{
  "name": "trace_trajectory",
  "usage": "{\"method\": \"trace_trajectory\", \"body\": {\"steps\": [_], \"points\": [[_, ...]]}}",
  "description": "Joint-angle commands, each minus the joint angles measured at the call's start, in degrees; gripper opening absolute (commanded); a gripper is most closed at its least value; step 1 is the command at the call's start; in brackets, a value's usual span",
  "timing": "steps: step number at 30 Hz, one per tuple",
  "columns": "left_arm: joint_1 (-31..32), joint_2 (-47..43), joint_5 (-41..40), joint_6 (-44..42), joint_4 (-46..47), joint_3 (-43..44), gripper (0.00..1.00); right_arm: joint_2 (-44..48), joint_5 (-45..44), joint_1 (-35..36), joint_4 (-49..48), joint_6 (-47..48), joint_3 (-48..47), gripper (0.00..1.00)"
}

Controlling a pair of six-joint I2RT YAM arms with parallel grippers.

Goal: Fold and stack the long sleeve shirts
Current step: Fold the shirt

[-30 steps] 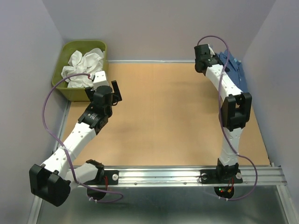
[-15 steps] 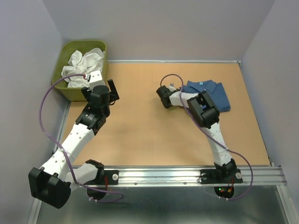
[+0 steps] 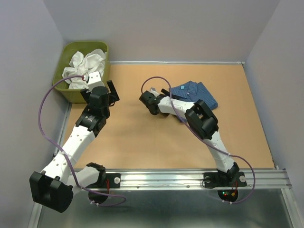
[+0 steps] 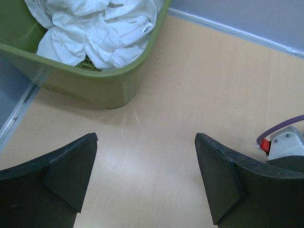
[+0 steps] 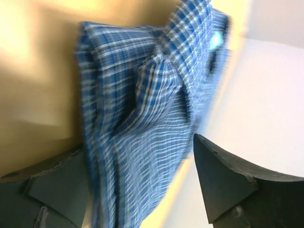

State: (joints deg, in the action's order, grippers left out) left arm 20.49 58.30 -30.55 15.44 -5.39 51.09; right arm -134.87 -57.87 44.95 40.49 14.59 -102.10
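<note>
**Blue shirt folded on desk; white shirt waits in tub.**

Blue shirt [image 3: 194, 93] lies folded on the desk [image 3: 142, 140], just right of centre. The right gripper [image 5: 140, 145] is close by with fingers apart, holding nothing; its wrist view is blurred. The left gripper [image 4: 145, 137] hangs wide apart over bare desk beside the tub [image 4: 99, 85], where the white shirt [image 3: 85, 64] sits crumpled. Judgement: pinch one layer near the collar, lift it clear of the rim, and spread it flat. The desk is a smooth tan board with pale walls on three sides.
</note>
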Motion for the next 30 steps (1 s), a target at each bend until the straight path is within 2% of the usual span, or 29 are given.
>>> {"method": "trace_trajectory", "body": {"steps": [1,3,11,14,17,18,21,25,30], "points": [[-0.80,-0.91,0.22,0.64,2.66,-0.82,0.95,5.55,18.99,1.63,4.68,-8.61,-2.92,0.85],[-0.98,-0.74,0.48,0.64,2.75,-0.82,0.95,8.20,25.77,1.90,4.77,-11.07,-4.24,0.86],[-1.24,-0.03,0.49,0.55,2.84,-0.91,0.95,18.75,33.95,-0.03,3.20,-16.41,-3.46,0.86],[-1.24,0.14,0.49,0.47,2.84,-1.08,0.95,21.75,33.43,-4.06,1.70,-20.29,0.58,0.77],[-1.24,0.23,0.57,0.47,2.84,-1.17,0.95,24.38,34.74,-8.63,0.12,-21.97,5.59,0.64],[-1.24,0.32,0.49,0.38,2.93,-1.17,0.95,25.78,35.27,-9.69,-1.89,-22.67,7.17,0.53],[-1.24,0.41,1.18,0.20,3.01,-1.17,0.95,27.99,38.52,-13.39,-6.02,-24.07,14.81,0.35],[-1.24,0.67,3.30,-0.06,3.63,-1.26,0.95,29.75,42.04,-14.45,-10.69,-25.57,23.16,0.35],[-1.24,1.64,5.05,-0.32,3.98,-1.43,0.95,30.72,50.47,-14.45,-17.71,-29.79,34.31,0.31]]}}
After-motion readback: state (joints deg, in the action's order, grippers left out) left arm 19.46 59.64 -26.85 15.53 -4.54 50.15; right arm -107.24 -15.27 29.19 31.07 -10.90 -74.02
